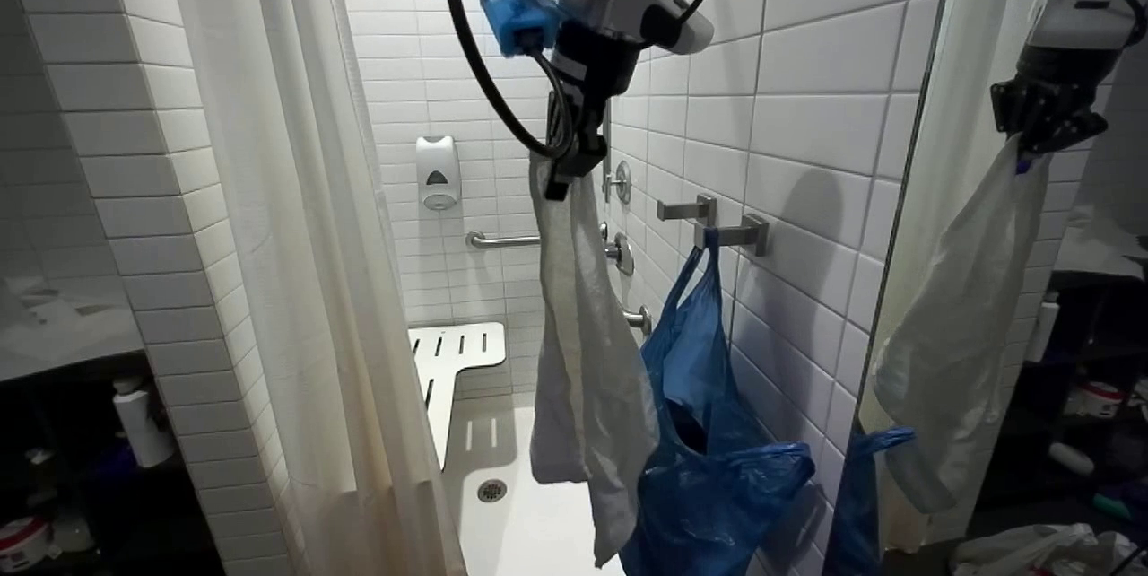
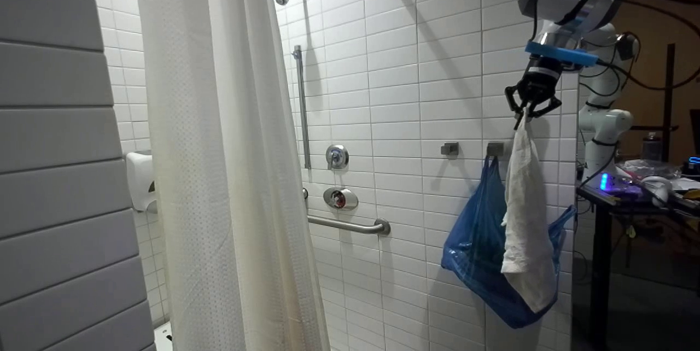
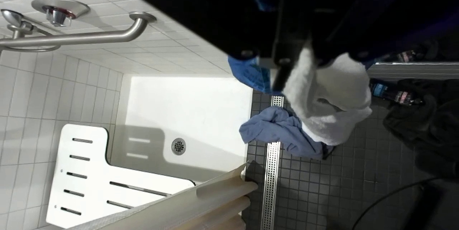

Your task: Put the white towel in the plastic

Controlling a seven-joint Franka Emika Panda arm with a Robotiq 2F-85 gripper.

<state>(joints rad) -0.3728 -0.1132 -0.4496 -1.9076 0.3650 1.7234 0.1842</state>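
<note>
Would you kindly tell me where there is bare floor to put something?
In the wrist view, free: the shower pan around the drain, between seat and grate, and dark floor bordered by grate and cloth. Crowded: where the cloth crosses the grate, partly behind the hanging towel.

Your towel (image 2: 528,230) shows fuzzy cloth, your bag (image 2: 476,247) glossy, crinkled plastic, with smooth tiles (image 2: 395,192), brushed-metal hooks (image 1: 755,236) and, below a corner of the desk (image 2: 629,209), a matt leg (image 2: 601,269).

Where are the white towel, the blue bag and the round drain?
White towel (image 2: 526,230): in an exterior view, middle of its hanging length.
Blue bag (image 1: 717,495): in an exterior view, on its lower body.
Round drain (image 3: 178,146): in the wrist view, centre of its grate.
</note>
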